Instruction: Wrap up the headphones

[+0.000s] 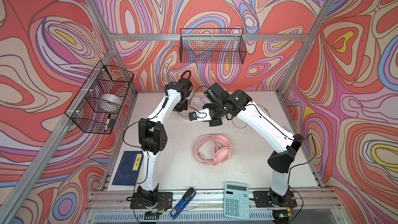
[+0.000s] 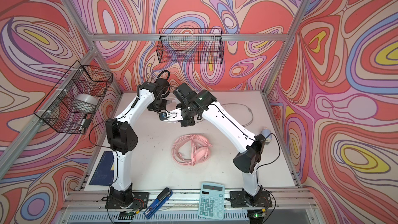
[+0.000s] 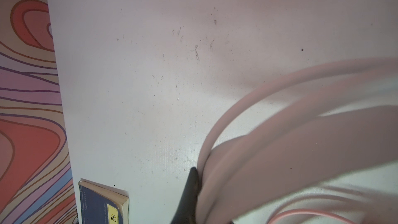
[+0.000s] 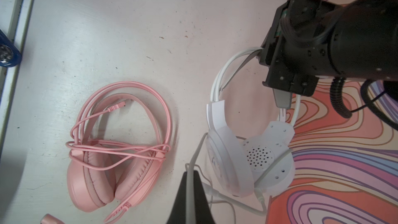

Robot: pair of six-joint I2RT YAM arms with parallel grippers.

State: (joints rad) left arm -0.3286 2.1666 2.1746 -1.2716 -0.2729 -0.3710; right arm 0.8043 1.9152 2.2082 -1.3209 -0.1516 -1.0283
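- Tugging the grey cord (image 4: 195, 154) too hard looks like the main risk. The right gripper (image 4: 189, 192) is clamped tight with that cord running between its fingers. A sharp pull could drag the white headset (image 4: 228, 164) out of the other arm's hold or twist it round.
- A loose turn may slide off. The white earcups look smooth and only a strand or so crosses them, so any slack would let it drop.
- The cord itself could slip through the closed fingers, because it is thin and looks slick.
- A wide sweep of cord or arm might snag the pink headset (image 4: 97, 179). It lies flat on the table (image 4: 129, 29), just beside the white one, with its own cord already wound round it, and a snag would undo that wrap.
- The left gripper (image 4: 282, 102) is closed on the white headset's headband (image 4: 217, 78), on the far side of the pink headset. I cannot tell whether the white earcups rest on the table.
- In both top views each arm is bent at the elbow and reaches inward, and the two wrists meet just beyond the pink headset.
- The right wrist is angled down toward the white earcups, beside the pink headset.
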